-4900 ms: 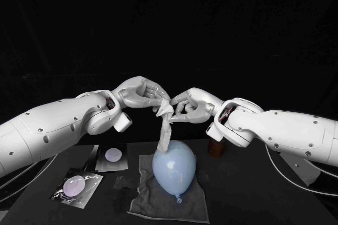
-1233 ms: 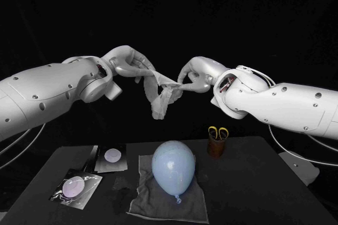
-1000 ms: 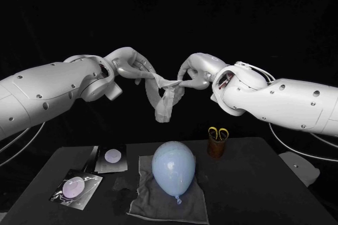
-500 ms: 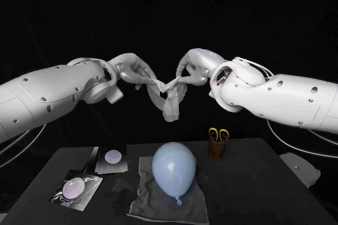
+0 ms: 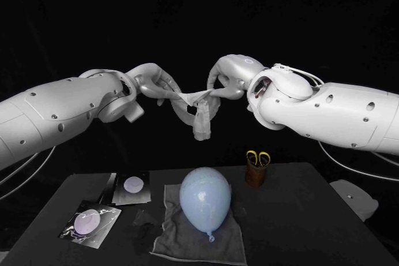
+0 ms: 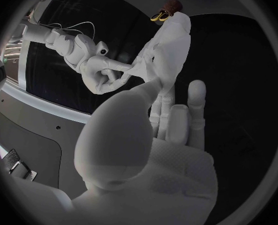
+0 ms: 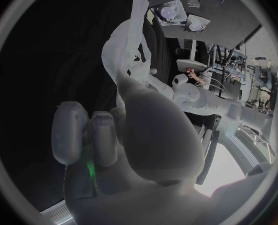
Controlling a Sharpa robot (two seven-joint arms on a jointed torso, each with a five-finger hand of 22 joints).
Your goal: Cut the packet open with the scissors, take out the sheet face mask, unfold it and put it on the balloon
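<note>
Left fingers (image 5: 172,94): pinched on sheet mask (image 5: 202,120), upper edge.
Right fingers (image 5: 221,93): pinched on same edge, just beside.
Sheet mask: hung crumpled, long axis vertical, well above tabletop (image 5: 324,220).
Balloon (image 5: 205,199): straight below, on cloth (image 5: 179,240), tabletop centre, equally near both.

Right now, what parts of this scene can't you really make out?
Scissors: blades hidden inside the brown cup, head view; the yellow handles stick out.
Sheet mask: its own bunched folds hide the face openings, head view.
Right hand: its own palm and thumb cover where it grips the mask, right wrist view.
Packets: print too small to read, head view.
</note>
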